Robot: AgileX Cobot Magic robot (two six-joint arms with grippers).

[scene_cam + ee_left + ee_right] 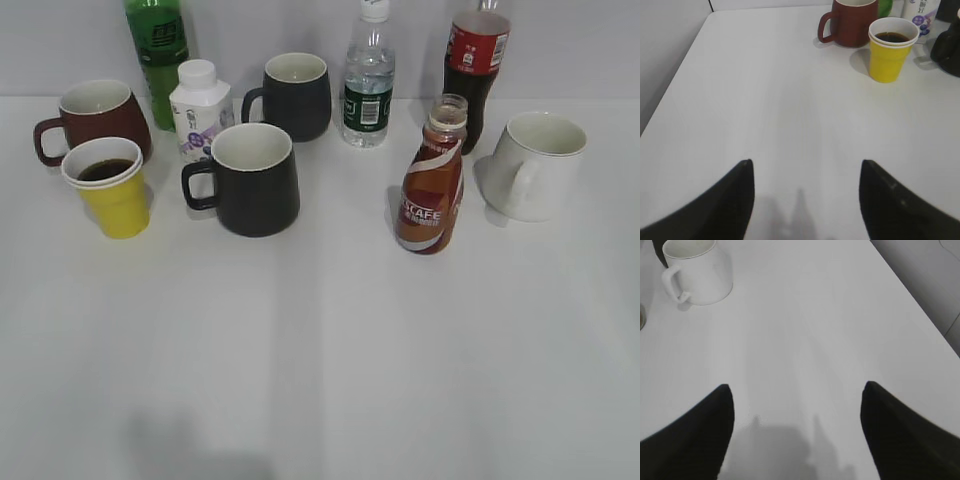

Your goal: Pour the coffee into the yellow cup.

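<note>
A bare white table [330, 380] against a plain grey wall [240, 40] (mugs and drink bottles lined up) suggests a lab test bench.

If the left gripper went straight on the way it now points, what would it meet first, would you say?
Mostly bare white table lies ahead of the open left gripper; the yellow paper cup and maroon handled mug sit right of that line, though depth is unclear.

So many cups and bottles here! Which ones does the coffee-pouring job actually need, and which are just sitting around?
Needed:
coffee bottle, uncapped
yellow cup, dark liquid inside

Just sitting there:
maroon mug
two dark mugs
white mug
green bottle
white milk bottle
water bottle
cola bottle
</note>
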